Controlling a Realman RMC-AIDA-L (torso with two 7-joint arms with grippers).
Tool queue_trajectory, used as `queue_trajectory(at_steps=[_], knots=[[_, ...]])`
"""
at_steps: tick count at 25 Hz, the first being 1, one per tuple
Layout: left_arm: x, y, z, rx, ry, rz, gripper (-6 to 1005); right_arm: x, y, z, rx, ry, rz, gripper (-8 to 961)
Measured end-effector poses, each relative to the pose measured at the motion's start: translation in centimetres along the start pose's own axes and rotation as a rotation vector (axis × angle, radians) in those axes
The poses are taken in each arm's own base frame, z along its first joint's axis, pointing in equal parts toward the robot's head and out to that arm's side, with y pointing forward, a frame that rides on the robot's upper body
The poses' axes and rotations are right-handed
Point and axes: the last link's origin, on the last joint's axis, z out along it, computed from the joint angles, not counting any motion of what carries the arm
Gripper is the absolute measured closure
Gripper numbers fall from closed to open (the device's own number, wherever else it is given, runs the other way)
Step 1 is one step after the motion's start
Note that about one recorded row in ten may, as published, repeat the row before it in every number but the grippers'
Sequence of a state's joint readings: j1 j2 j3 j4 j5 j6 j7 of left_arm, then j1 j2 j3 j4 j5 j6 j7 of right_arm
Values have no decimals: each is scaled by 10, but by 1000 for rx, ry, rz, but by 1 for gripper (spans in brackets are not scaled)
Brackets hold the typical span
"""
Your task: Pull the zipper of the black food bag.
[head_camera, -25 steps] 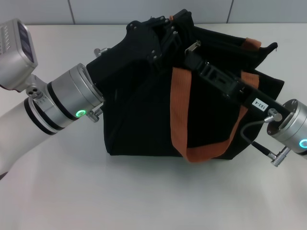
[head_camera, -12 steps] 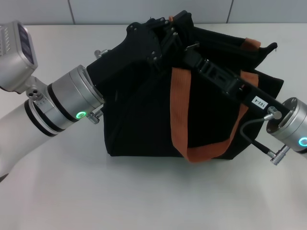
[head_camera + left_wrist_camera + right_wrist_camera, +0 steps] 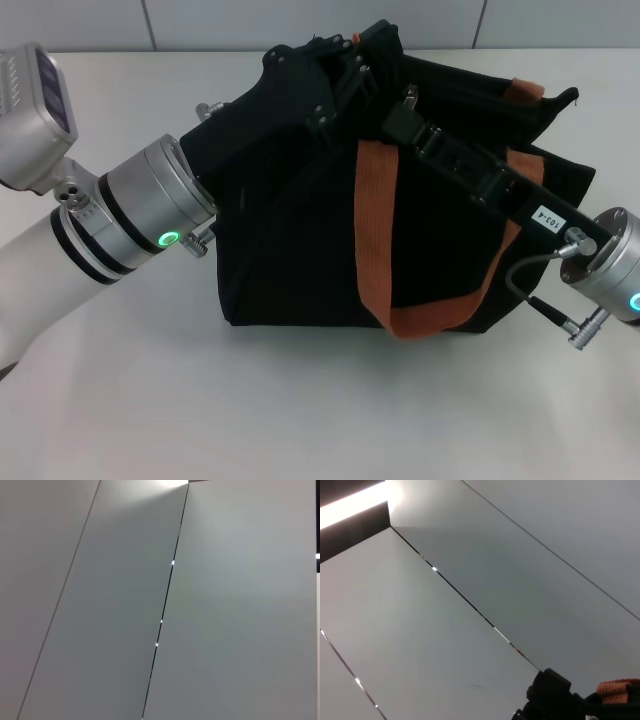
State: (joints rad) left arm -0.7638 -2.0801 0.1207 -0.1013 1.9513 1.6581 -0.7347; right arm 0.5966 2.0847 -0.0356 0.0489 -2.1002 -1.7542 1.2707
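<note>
Black fabric fills the middle of the head view: the black food bag [image 3: 300, 230] sits on the pale surface [image 3: 300, 410], boxy and slightly slumped, with an orange-brown strap handle [image 3: 378, 230] looping down its front.

The right hand [image 3: 400, 112] reaches in over the top edge of the bag, its long dark body running back along the bag top to the silver wrist at the bag's right end. At its tip sits the zipper [image 3: 410, 97], a small silver tab on the top edge, right against the fingertips; the hand is partly open and opening, though black on black makes the grip hard to read.

The left hand [image 3: 335, 75] is pressed on the bag's upper left corner, just beside the right hand's tip, its silver forearm coming in from the bag's left side. Whether its fingers are apart or together, I cannot tell.

Both wrist views show mostly pale panels.
</note>
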Motion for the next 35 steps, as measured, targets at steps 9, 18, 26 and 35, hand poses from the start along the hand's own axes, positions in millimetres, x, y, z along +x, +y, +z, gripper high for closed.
queue_trajectory(at_steps=[9,18,26,35], knots=[[0,0,0,1,1,0,942,0,-4,-1,31,-5,36,531],[0,0,0,0,1,0,941,1,-8,1,54,-2,45,548],[1,1,0,-4,4,0,939,2,-8,0,59,-2,44,748],[1,1,0,-4,6,0,938,3,-8,-3,63,-8,49,937]])
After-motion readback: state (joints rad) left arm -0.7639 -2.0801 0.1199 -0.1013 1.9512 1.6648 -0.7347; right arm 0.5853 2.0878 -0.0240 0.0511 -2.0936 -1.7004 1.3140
